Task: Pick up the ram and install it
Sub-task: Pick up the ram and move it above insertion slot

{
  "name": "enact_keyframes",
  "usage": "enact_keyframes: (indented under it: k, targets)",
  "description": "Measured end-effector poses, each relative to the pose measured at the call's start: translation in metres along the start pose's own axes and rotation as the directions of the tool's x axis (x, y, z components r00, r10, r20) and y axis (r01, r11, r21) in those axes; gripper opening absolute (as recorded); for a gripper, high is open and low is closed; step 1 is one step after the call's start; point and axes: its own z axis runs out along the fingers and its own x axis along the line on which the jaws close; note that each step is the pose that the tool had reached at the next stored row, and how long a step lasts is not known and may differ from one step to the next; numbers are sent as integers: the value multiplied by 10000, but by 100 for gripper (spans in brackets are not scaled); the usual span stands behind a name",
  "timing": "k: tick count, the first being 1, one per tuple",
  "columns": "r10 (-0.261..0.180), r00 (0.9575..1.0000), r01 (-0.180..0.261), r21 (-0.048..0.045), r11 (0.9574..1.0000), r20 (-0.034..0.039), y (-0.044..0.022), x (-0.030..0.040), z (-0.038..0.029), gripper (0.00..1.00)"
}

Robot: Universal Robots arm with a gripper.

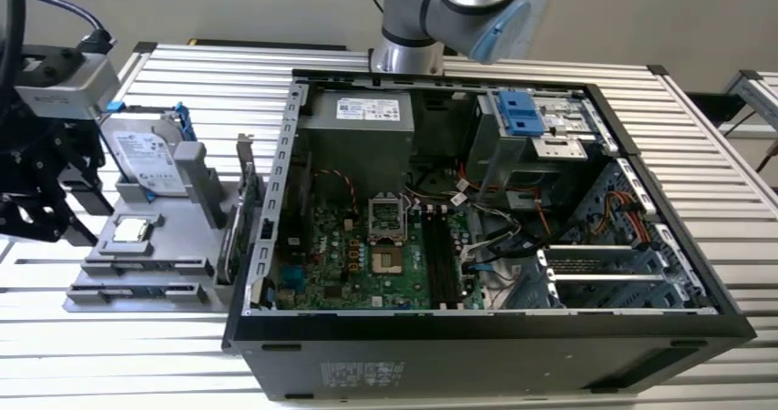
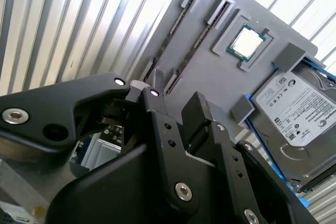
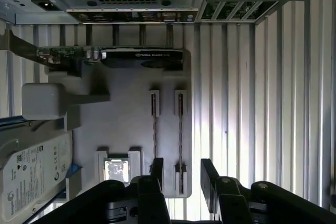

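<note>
Slatted aluminium table (image 1: 207, 73) under everything. Biggest item is the open PC case (image 1: 486, 355), lying on its side with the motherboard (image 1: 353, 255) facing up. At its far end, the power supply (image 1: 364, 128) has a white label. Behind the case in the exterior view stands the arm (image 1: 450, 9).

Just beside the case, on the exterior view's left, sits a grey fixture plate (image 3: 121, 108). Over the plate's outer end hangs the gripper (image 3: 182, 174), fingers (image 3: 207, 174) spread apart, gripping nothing.

On the plate:
- A hard drive (image 2: 299, 114) is tilted in its cradle, white printed label up.
- An expansion card (image 3: 142, 57) stands on edge between the plate and the case wall.
- The processor (image 2: 248, 41) lies flat in its pocket.
- On edge in the outer slotted holder is the ram (image 3: 180, 140). In the first wrist view it lines up with the gap between the fingers. A second thin strip (image 3: 154, 135) runs parallel beside it.

Inside the case, loose cables (image 1: 486, 241) crowd the long black slots (image 1: 440, 260) on the board.
</note>
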Motion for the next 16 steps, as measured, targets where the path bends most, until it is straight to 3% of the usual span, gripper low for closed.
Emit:
enact_keyframes:
  k: [16]
  targets:
    - [-257,9997,257,0,9997,-8,-17,0,131,100]
